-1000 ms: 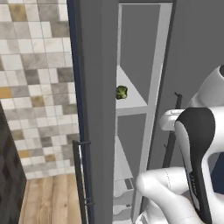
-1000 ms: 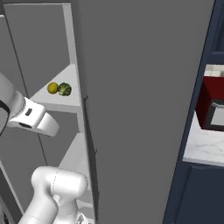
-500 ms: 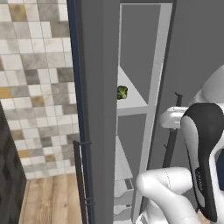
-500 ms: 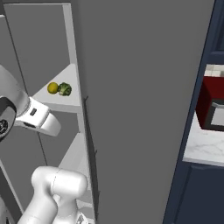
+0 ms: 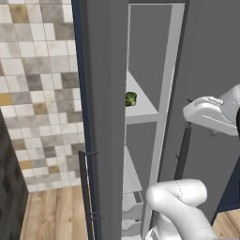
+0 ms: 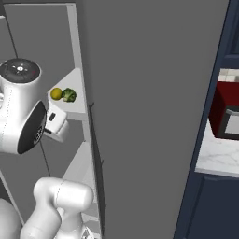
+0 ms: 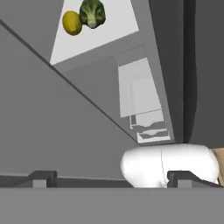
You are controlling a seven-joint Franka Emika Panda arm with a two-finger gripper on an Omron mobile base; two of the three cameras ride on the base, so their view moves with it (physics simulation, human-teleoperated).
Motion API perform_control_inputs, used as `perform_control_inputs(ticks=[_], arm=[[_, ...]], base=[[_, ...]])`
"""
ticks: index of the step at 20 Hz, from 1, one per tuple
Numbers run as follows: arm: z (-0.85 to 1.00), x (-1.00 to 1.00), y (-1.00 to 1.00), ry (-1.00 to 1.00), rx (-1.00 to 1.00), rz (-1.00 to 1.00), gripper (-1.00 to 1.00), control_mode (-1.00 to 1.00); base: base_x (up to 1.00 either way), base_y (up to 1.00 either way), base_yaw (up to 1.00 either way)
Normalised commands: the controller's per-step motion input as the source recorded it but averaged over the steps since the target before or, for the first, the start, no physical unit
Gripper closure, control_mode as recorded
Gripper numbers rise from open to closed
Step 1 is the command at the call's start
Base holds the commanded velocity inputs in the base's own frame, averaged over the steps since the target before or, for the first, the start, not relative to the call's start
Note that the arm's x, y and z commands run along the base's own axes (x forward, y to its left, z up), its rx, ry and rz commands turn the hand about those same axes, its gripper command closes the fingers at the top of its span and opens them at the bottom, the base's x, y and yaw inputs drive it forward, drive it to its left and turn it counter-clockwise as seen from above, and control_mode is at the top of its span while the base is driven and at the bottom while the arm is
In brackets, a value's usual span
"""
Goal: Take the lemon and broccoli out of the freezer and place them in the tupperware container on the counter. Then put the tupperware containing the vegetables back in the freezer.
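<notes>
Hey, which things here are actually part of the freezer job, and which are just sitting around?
Part of the job:
- lemon, on the freezer shelf
- broccoli, right beside the lemon
- freezer, door open
- counter, at the far right
- hand, open, holding nothing

Just there:
- red microwave on the counter
- tiled wall
</notes>
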Motion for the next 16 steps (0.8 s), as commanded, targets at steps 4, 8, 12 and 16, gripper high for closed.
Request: perform_control_inputs(ticks=[4, 8, 12, 16], arm=[[0.21, 0.08, 0.11, -0.13, 0.11, 0.02, -1.0, -1.0], [0.04, 0.24, 0.24, -0.09, 0.01, 0.0, -1.0, -1.0], [0.0, 0.43, 0.37, -0.04, 0.0, 0.0, -1.0, -1.0], [0.0, 0.7, 0.29, 0.0, 0.03, 0.0, -1.0, -1.0]], base=[[0.0, 0.0, 0.0], [0.0, 0.0, 0.0], [0.0, 0.0, 0.0], [0.0, 0.0, 0.0]])
